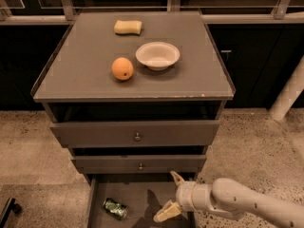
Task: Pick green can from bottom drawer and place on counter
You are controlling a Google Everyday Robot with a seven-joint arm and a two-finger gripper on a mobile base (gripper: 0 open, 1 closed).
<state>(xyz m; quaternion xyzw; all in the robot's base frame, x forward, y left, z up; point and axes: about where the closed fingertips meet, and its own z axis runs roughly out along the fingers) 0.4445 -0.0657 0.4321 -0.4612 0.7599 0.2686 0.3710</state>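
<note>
The green can point(115, 209) lies on its side on the floor of the open bottom drawer point(137, 208), near its left wall. My gripper point(172, 196) hovers over the right part of the drawer, to the right of the can and apart from it. Its two pale fingers are spread, one pointing up point(177, 177) and one down-left point(166, 212), with nothing between them. The counter point(76, 70) is the grey top of the cabinet above.
On the counter lie an orange point(122, 68), a white bowl point(157, 55) and a yellow sponge point(128, 27). Two knobbed drawers point(137, 135) sit above the bottom drawer, slightly pulled out. A pale post point(289, 91) stands at the right. Speckled floor surrounds the cabinet.
</note>
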